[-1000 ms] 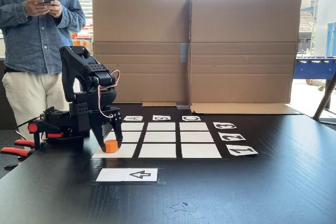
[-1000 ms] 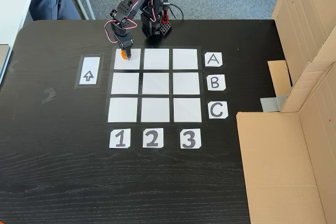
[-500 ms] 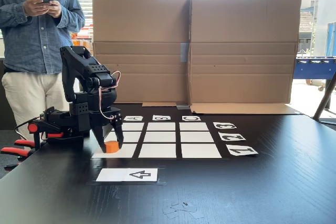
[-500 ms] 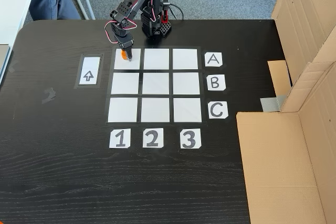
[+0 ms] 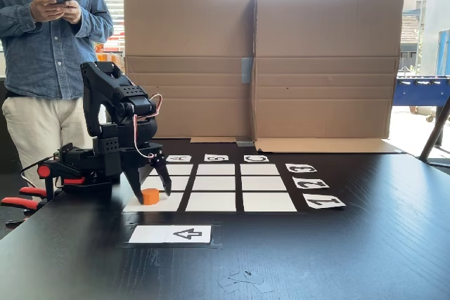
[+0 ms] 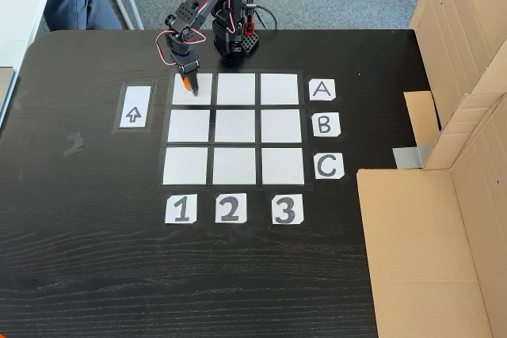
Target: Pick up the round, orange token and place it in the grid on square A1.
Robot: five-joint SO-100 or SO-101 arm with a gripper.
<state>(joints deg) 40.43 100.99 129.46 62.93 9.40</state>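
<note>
The orange token [image 5: 150, 196] stands on square A1 [image 5: 156, 204], the near-left corner cell of the grid [image 5: 218, 184] in this fixed view. My gripper [image 5: 152, 195] straddles it, open, with one finger on each side and a small gap to the token. Looking down from the other fixed view, the gripper [image 6: 188, 85] covers most of the token [image 6: 184, 81], which shows as an orange sliver in the upper left part of square A1 [image 6: 198, 94], the top-left cell of the grid [image 6: 234, 126].
A white arrow card [image 5: 172, 234] [image 6: 134, 114] lies just outside the grid beside A1. Cardboard walls [image 5: 256, 68] [image 6: 444, 219] edge the table's far side. A person [image 5: 49, 54] stands behind the arm base [image 6: 234, 37]. Red clamps [image 5: 21, 201] hold the base.
The gripper's fingers have spread apart and let go of the token, which now rests on the cell. The arm has hardly moved.
</note>
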